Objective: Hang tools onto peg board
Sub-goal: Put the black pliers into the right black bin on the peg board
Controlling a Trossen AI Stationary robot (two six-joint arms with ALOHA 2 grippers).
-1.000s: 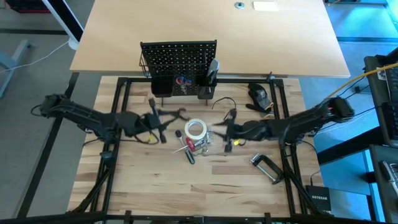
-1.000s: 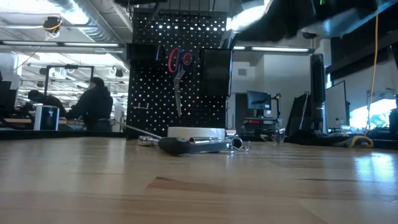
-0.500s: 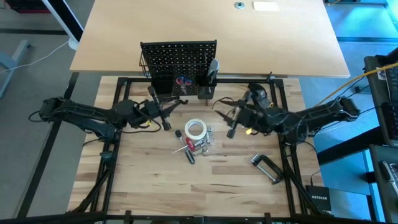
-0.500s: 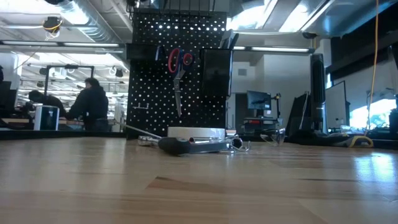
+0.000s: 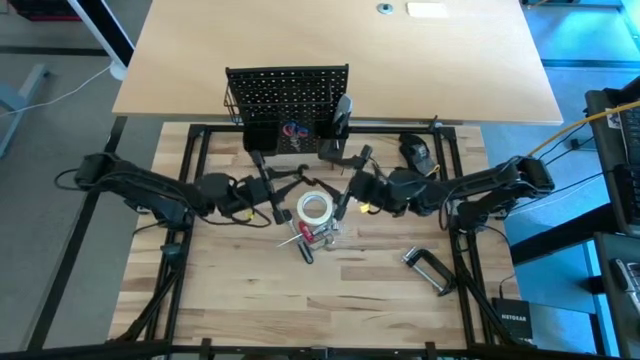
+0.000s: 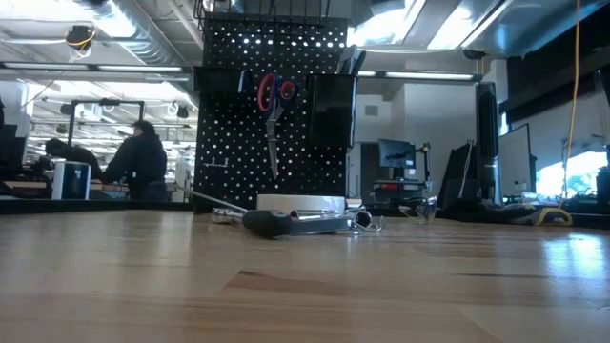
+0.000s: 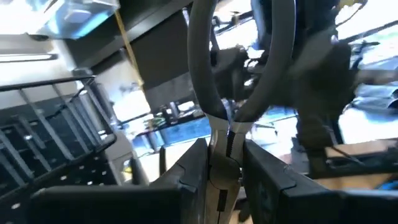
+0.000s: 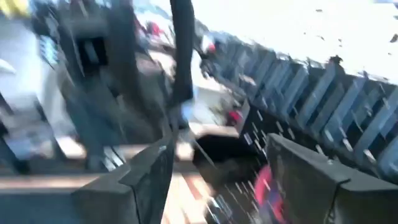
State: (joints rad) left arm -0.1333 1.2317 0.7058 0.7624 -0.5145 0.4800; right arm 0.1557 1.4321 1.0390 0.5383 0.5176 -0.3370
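Tabletop (image 5: 250, 290) centre: I count one tape roll (image 5: 314, 208). Left gripper (image 7: 225, 163) pinches one pair of pliers (image 5: 283, 186); right gripper (image 5: 348, 196) jaws spread, near peg board (image 5: 287, 92).

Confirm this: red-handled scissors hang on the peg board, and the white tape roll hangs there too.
Half right. The red-handled scissors hang on the peg board, but the white tape roll lies on the table, as the high view shows.

room: ceiling ducts (image 6: 124, 33) | monitors (image 6: 396, 152) | seated person (image 6: 143, 157)
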